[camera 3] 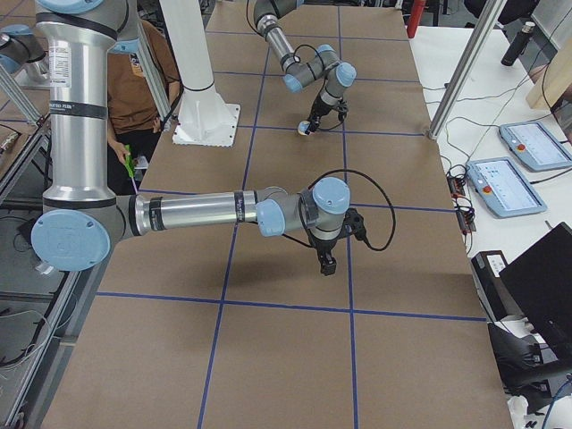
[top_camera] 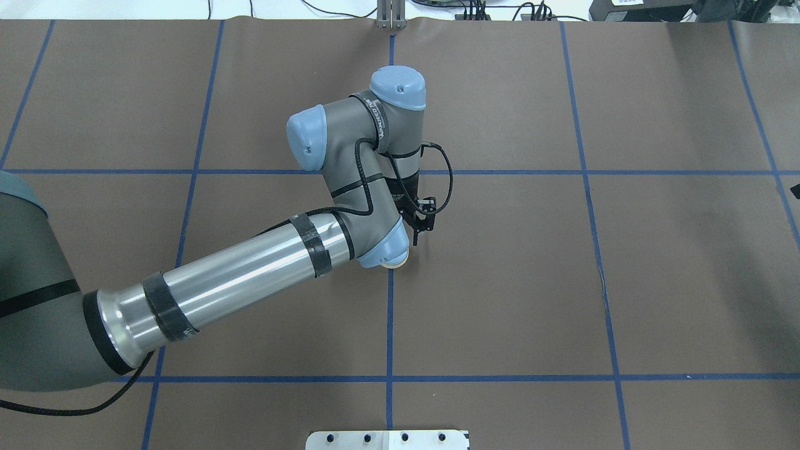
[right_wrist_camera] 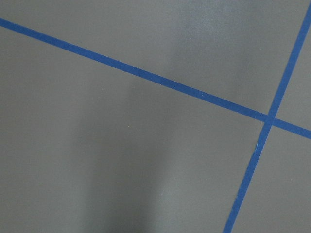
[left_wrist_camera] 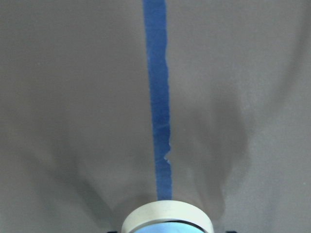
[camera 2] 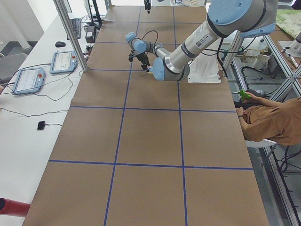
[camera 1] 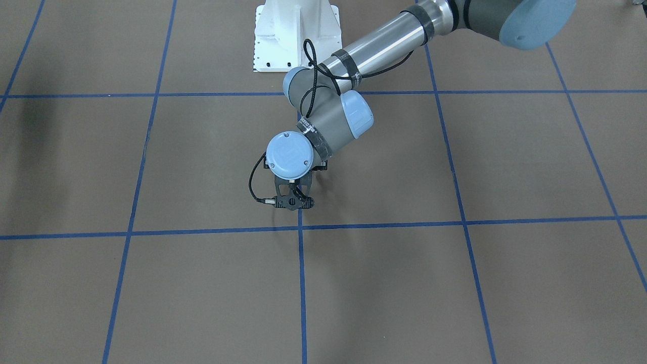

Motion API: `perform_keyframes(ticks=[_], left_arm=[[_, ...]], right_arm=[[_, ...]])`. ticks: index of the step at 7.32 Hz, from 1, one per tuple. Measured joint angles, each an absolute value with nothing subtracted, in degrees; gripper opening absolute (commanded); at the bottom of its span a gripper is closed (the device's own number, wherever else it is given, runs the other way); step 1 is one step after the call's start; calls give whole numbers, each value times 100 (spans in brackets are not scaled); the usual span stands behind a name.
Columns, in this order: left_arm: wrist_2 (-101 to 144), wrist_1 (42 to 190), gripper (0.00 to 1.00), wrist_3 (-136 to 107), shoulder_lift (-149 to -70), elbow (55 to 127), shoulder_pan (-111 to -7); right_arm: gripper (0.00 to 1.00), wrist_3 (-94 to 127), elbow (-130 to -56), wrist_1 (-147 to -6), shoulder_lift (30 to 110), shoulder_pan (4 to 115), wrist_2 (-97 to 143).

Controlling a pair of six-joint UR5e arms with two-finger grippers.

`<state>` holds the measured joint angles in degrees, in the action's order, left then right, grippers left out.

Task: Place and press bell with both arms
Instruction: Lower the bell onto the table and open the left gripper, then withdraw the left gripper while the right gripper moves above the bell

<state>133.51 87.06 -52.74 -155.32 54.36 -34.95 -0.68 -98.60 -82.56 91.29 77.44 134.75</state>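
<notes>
The bell [left_wrist_camera: 166, 217] fills the bottom edge of the left wrist view, showing its cream base ring and a strip of light blue dome, on a blue tape line. My left gripper [camera 1: 292, 202] points down near the table's middle and is opening at the bell. A sliver of the bell [top_camera: 395, 265] peeks out under the wrist's blue cap, and it also shows in the exterior right view [camera 3: 304, 131]. My right gripper [camera 3: 327, 264] hangs above the table toward the robot's right end. I cannot tell whether it is open or shut. The right wrist view shows only table and tape.
Blue tape lines [top_camera: 390, 325] divide the brown table into squares. The white bolted pedestal [camera 1: 295, 35] stands at the robot's side. A metal post [camera 2: 70, 33] and tablets [camera 2: 28, 77] stand along the far side. An operator [camera 2: 273, 120] sits beside the table.
</notes>
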Motion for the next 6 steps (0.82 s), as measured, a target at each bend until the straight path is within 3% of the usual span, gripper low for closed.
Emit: perform_keyframes(ticks=[3,5,6], left_arm=[[13450,8065,85,-5241,-15357,6538,-4237],[13589,7803,85,-5000,-14549,7700,-4807],[13683,7766,85,-4654,-13954,8321,-5096]], right_arm=[[100,1435,-10050,-8240,8442,7123,13412],[100,3080,-10300,-8242,7799,6331,13036],[87,4076,-10361,-8243,7361,5747,12628]])
